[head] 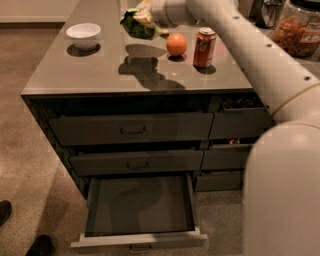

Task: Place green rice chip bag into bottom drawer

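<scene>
The green rice chip bag (136, 24) is crumpled, light green with yellowish print, and hangs a little above the far end of the counter; its shadow (142, 57) falls on the countertop below. My gripper (149, 11) is at the top edge of the view, shut on the bag's top right part, with the white arm reaching in from the right. The bottom drawer (140, 239) is pulled open below the counter front, its dark flat inside empty.
On the counter stand a white bowl (83, 34), an orange (176, 44) and a red soda can (204, 47). A snack jar (299, 31) is at the far right. Two closed drawers (132, 129) sit above the open one. Dark shoes (39, 245) are on the floor at left.
</scene>
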`<state>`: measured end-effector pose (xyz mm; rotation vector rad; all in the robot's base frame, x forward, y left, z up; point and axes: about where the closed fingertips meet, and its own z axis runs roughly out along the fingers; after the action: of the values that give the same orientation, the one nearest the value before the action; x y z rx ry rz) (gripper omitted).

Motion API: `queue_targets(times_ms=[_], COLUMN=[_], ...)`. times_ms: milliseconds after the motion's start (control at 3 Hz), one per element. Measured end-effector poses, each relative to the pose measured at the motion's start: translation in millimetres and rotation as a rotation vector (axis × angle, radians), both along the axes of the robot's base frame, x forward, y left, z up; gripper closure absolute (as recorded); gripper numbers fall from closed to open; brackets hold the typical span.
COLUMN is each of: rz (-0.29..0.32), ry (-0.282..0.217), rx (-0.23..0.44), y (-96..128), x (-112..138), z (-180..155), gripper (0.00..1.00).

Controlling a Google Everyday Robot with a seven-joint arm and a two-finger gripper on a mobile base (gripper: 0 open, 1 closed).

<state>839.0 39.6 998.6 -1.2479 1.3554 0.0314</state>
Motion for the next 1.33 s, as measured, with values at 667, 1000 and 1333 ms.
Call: queue_targets(times_ms=[667,1000,1333], rz=[0.283,0.427,0.61], ry=[-0.081,-0.081,-0.06], rx=[0.171,0.2,0.221], y=[-42,-52,-64], x=[-89,-125,-159], z=[79,96,98], gripper=[1.0,1.0,1.0])
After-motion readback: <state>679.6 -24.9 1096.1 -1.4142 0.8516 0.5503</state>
